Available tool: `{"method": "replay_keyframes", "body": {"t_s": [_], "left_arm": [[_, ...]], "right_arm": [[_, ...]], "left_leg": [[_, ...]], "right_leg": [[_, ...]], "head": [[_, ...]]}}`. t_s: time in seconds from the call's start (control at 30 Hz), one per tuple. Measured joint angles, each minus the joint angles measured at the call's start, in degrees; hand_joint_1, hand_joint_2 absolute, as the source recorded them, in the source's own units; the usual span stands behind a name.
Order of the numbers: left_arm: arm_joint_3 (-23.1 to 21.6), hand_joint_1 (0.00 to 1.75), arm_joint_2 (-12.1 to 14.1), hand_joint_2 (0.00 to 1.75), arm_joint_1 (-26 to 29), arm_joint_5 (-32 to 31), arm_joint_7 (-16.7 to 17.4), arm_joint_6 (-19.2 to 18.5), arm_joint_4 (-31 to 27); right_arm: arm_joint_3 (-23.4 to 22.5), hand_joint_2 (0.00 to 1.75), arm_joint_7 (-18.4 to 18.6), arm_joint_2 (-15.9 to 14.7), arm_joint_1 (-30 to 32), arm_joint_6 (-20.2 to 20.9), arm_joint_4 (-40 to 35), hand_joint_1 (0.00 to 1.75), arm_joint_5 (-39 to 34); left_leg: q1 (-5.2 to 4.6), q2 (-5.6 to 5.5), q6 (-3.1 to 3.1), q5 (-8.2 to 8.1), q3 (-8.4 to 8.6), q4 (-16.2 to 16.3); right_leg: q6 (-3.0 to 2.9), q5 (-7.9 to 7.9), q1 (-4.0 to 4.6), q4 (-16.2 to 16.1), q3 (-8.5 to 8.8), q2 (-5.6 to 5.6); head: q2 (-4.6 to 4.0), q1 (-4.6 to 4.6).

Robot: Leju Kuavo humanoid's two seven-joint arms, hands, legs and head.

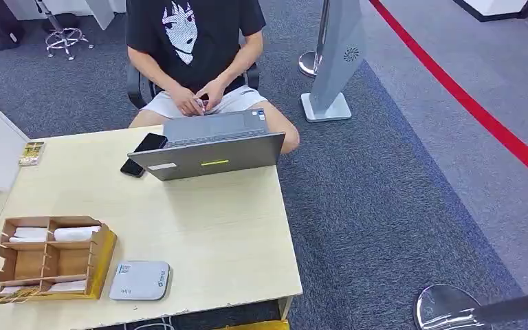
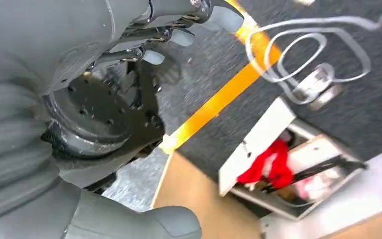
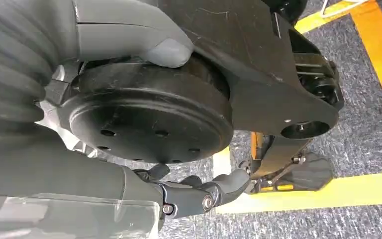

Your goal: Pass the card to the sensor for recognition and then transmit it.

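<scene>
Both arms hang down at the robot's sides, low beside its own body rather than up over the desk. The left hand holds nothing; its thick grey thumb sits well apart from the darker fingers, which reach out loosely side by side with gaps between them. The right hand is empty too: its grey thumb lies on one side, and the dark fingers stretch out on the other, lightly bent and well apart from the thumb. Neither hand touches anything.
</scene>
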Motion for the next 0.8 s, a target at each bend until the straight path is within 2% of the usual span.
{"method": "replay_keyframes", "body": {"t_s": [0.23, 0.43, 0.6, 0.8], "left_arm": [[-1.46, 0.0, -1.35, 1.75, 6.24, -4.8, -2.93, 4.58, -11.61], [-2.32, 0.0, -1.86, 1.75, 8.49, -8.78, -9.03, 8.94, -18.25], [0.58, 0.0, -1.86, 1.75, 8.61, -8.22, -12.45, 13.13, -26.52], [6.72, 0.0, -1.88, 1.75, 7.83, -7.17, -16.23, 15.36, -34.47]], "right_arm": [[0.52, 1.75, -0.26, 0.2, -0.06, -0.22, 0.02, 0.0, 0.07], [0.55, 1.75, -0.98, 0.39, -0.09, -1.11, 0.13, 0.0, -0.11], [0.55, 1.75, -1.64, 0.5, -0.14, -1.38, 0.61, 0.0, -0.31], [0.55, 1.75, -2.75, 0.94, -0.26, -1.97, 1.81, 0.0, -1.2]], "left_leg": [[0.0, 0.0, 0.0, 0.0, 0.01, 0.0], [0.01, 0.0, 0.0, 0.0, 0.03, 0.0], [0.04, -0.01, -0.01, 0.01, 0.06, 0.0], [0.06, -0.02, -0.02, 0.01, 0.06, 0.0]], "right_leg": [[0.0, 0.0, 0.0, 0.0, 0.01, 0.0], [0.0, 0.0, 0.01, 0.0, 0.01, -0.01], [0.0, 0.0, 0.03, 0.0, 0.05, -0.01], [0.0, 0.0, 0.05, 0.01, 0.07, -0.03]], "head": [[0.0, 0.0], [0.0, -0.02], [0.0, 0.0], [0.0, 0.0]]}}
